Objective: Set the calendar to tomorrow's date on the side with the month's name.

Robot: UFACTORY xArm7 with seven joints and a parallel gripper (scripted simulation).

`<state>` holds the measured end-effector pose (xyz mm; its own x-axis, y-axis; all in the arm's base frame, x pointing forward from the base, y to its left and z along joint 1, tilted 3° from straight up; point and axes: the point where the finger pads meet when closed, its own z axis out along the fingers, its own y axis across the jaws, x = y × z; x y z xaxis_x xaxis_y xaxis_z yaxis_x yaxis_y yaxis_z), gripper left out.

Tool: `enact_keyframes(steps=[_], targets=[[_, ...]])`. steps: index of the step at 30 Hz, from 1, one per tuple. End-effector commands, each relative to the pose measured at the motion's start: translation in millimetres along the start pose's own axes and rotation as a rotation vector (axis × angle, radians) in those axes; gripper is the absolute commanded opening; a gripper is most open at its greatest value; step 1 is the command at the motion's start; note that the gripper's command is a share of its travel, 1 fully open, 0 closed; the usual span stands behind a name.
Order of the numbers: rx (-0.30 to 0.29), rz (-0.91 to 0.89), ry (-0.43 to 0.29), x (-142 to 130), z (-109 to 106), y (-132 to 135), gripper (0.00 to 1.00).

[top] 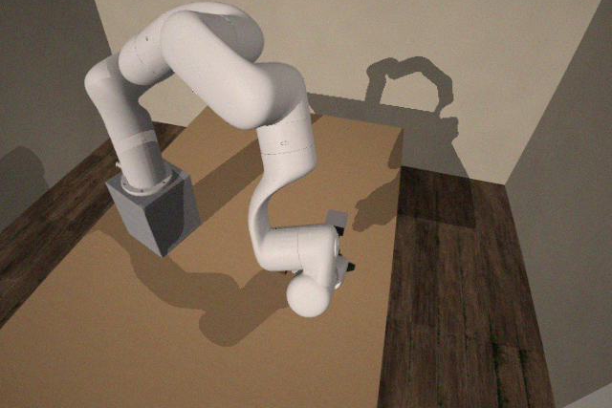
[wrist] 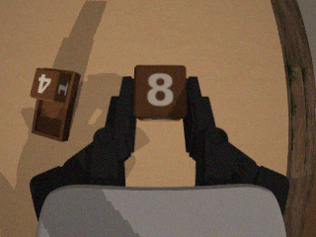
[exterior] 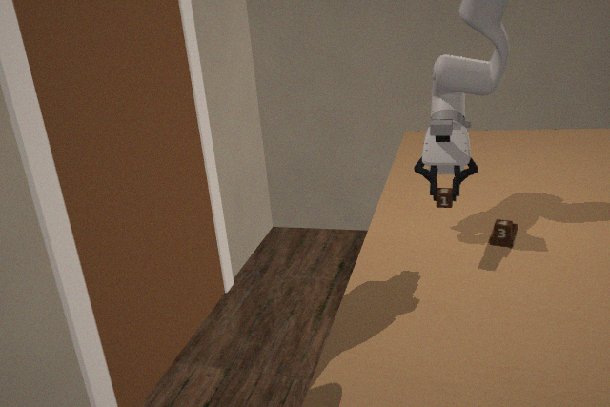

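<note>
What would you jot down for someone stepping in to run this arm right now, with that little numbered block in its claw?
Gripper: shut on one cube, held in the air above the table, near its edge. The wrist view shows its 8 face; the exterior view shows a 1 face.
Tray: flat on the table, with the other cube in it, showing a 3 in the exterior view and a 4 in the wrist view.
Done: one cube lifted out.
Left: turn it to the needed digit, set it upright beside the other cube on the tray's floor, then let go. The month side is not readable here.
</note>
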<state>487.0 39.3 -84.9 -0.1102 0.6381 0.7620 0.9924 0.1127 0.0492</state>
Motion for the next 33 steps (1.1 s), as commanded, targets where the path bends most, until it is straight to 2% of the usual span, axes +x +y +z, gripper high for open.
enact_keyframes(steps=[1,33], targets=[[0.001,-0.005,0.076,0.1,-1.6,1.8,0.29],[0.001,-0.005,0.075,-7.5,2.9,1.8,0.29]])
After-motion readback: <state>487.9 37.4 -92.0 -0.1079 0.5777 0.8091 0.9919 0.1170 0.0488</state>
